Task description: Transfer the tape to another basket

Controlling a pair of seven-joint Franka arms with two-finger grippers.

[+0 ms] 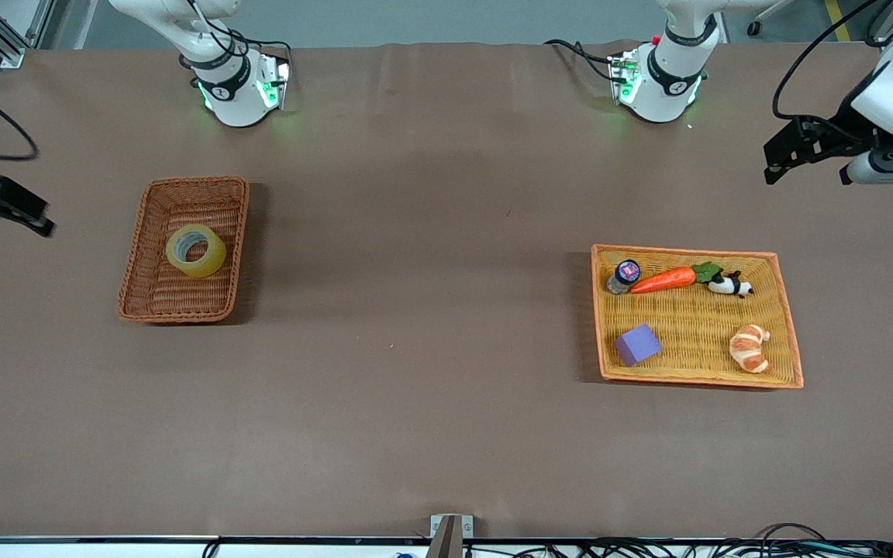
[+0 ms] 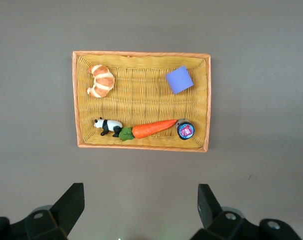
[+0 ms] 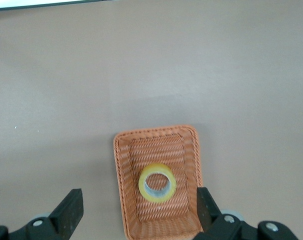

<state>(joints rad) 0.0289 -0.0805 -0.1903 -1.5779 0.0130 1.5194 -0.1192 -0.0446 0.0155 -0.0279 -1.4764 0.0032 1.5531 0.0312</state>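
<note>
Brown table, two baskets well apart. Tape (image 1: 195,250) lies flat in the brown basket (image 1: 153,298) toward the right arm's end; the orange basket (image 1: 789,325) toward the left arm's end holds a carrot (image 1: 663,280), a panda (image 1: 730,286), a croissant (image 1: 749,347), a purple block (image 1: 637,344) and a small jar (image 1: 624,275). Tape alone in a basket fits either stage: waiting for pickup, or already dropped. Right gripper (image 3: 136,210) hangs high over the table edge beside the brown basket, fingers wide apart, holding nothing. Left gripper (image 2: 141,207) waits high near the orange basket, also spread, nothing in it.
</note>
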